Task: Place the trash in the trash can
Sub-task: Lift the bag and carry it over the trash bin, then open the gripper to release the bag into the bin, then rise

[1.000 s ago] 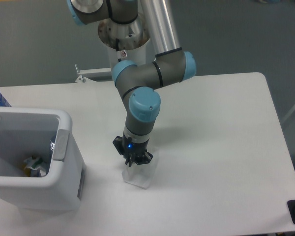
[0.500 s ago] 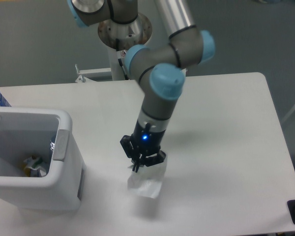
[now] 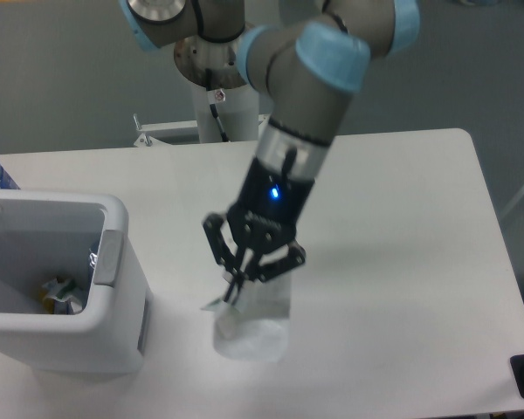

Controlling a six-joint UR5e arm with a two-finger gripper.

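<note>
The gripper has its fingers pinched on the wrapper, apparently lifted clear of the tabletop near its front edge, so carrying it to the trash can at the front-left corner remains.

You are looking at a robotics lab or a test room, not a home; the industrial arm with grey links and light blue joint caps stands on a round metal base fixed at the far edge of a plain white table; the floor is an even grey-blue, like carpet; you see no furniture or decoration around, only a white bin on the table.
</note>
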